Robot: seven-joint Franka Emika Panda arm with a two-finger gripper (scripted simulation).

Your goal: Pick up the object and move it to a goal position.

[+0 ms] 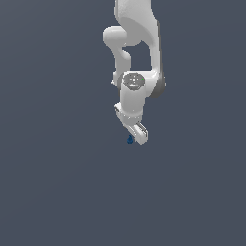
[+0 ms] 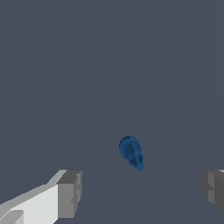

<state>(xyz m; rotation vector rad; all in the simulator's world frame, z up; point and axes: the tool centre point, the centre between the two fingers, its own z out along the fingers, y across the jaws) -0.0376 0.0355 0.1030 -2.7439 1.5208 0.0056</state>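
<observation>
- My tool has its two grey fingers spread wide apart, with nothing between them.
- In the wrist view the object lies on the flat grey worktop, ahead of the gap between my fingers and a little nearer the middle than either pad; it touches neither.
- In the exterior view the object shows as a tiny dark blue blob just beside my tool, at about 8 o'clock from the fingertips.
- It has a rounded body that narrows to a point, and it is about as wide as one of my fingertips.
- I judge it very light and probably rigid. Being so small and rounded, it could squirt out sideways or roll if only one pad meets it first.
- I would take hold across the widest part of the rounded body, not at the tapered tip, where the pads would slip off.
- I judge the grasp not yet made: I need to centre over it, come down, then close gently.
- No goal marker shows in either view.
</observation>
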